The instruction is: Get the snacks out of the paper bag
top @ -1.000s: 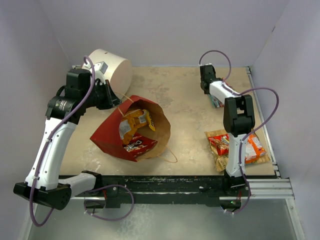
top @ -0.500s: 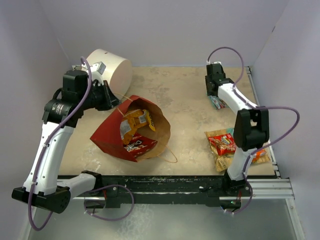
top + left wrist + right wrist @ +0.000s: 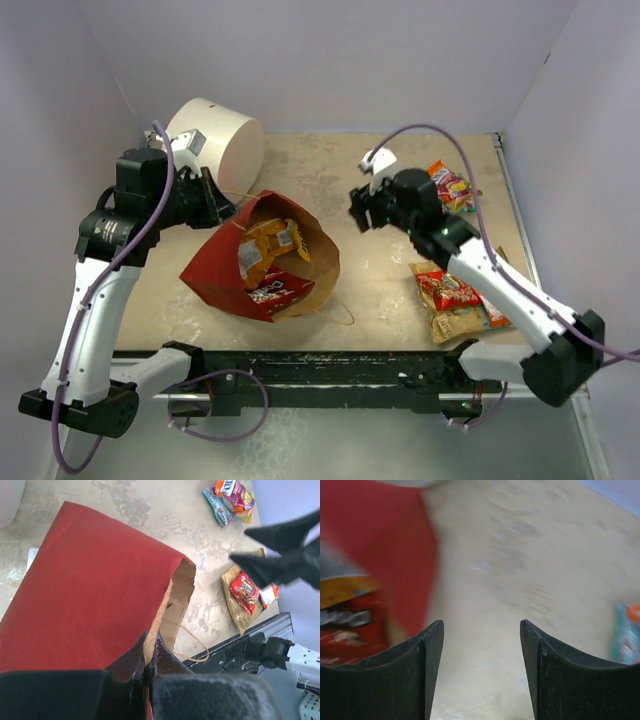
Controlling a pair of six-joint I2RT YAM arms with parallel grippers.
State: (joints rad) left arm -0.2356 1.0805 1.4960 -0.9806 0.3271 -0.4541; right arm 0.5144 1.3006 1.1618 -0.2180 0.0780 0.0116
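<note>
Snacks, which are small flat crinkly foil packets, lie in two places. An orange-and-tan packet [image 3: 268,243] and a red packet [image 3: 276,290] sit inside the tall paper bag [image 3: 212,268], red outside and brown kraft inside. The bag lies tipped over left of the middle of the beige mottled bench [image 3: 375,265], its mouth facing right. Others are out already: a heap of red, orange and tan packets [image 3: 455,295] near the right edge, and teal-and-pink packets [image 3: 450,185] by the far right corner. A white cylinder drum [image 3: 225,135] stands at the far left corner.

The left fingers [image 3: 149,666] are pressed together on the bag's upper string handle, pinching it so the mouth gapes. The right fingers [image 3: 358,208] stand apart with nothing between them, over bare bench between the bag's mouth and the far right corner, pointing towards the bag.

By their look the packets are light and a little puffed, with slick foil and contents that would crush. A crimped end seam or a corner seems the safer hold, rather than a squeeze across the belly. The orange-and-tan one lies uppermost and looks easiest to reach. The bag is thin and limp — it would likely sag shut or slide if the handle were let go. Its other thin string handle [image 3: 345,318], looped at the near side of the mouth, could snag a finger.
</note>
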